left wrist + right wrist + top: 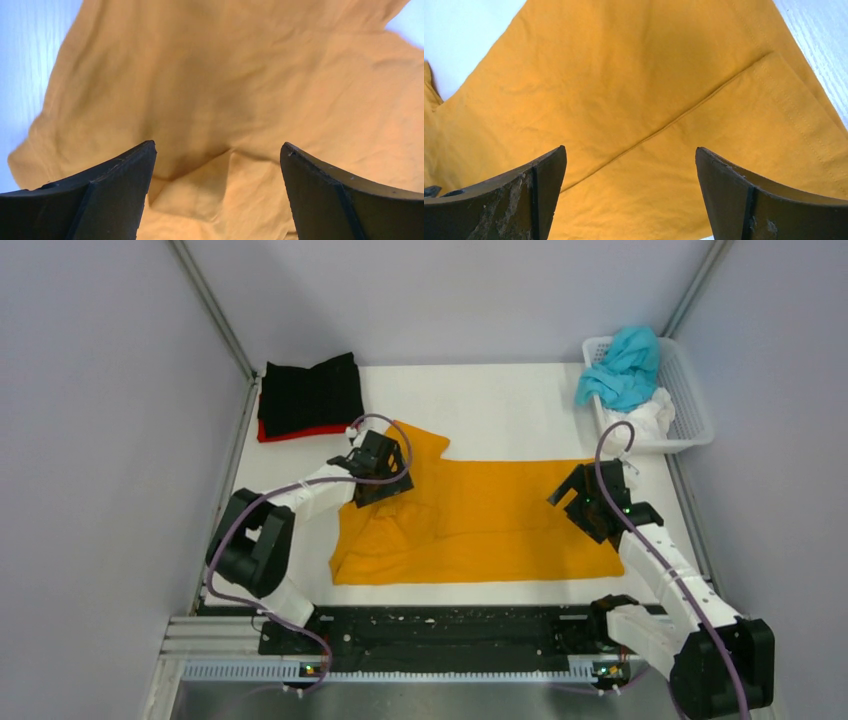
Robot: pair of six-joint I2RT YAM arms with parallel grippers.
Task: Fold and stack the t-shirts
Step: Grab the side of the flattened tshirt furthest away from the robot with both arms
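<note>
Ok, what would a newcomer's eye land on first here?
The orange t-shirt spread out centrally, with the open left pincer over its left end and the open right pincer over its right. Then the black t-shirt folded on a red t-shirt at the far left corner, and the teal t-shirt and white t-shirt in the basket, far right.

White lattice basket (692, 405) stands at table's (500, 405) far-right corner.
</note>
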